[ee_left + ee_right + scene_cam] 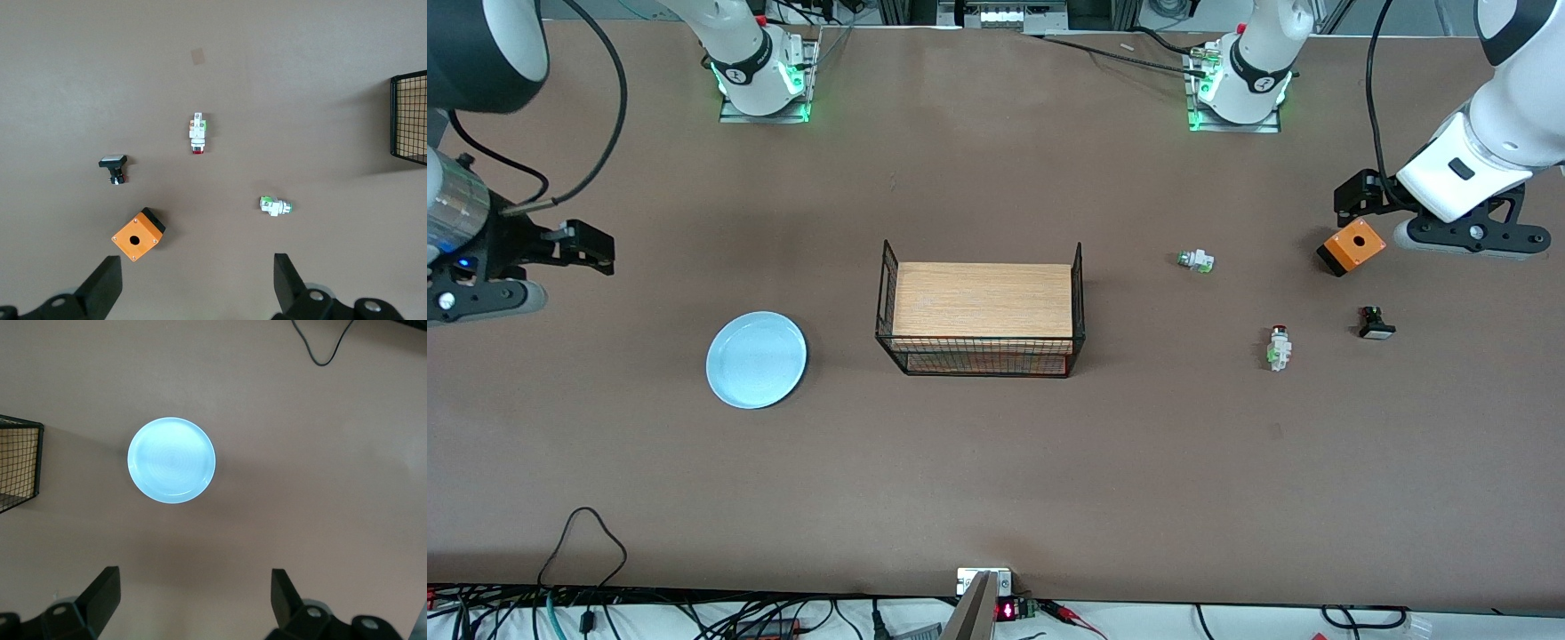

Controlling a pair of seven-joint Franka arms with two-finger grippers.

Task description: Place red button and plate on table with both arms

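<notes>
both grippers, left [193,283] and right [193,600], wide open and holding nothing, up at table [996,480] ends; round smooth plate [756,359] and button [1279,348] lie flat with bare matte brown all round.

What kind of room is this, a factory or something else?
Most likely a robotics lab rather than a factory: two arms bolted to a brown table, loose cables along its edge, and small test props, such as a plate, a red button and a wire rack.

Even bright overhead light, soft shadows under wire rack [980,313]; plate [171,460] glares w/ washed-out centre.
</notes>
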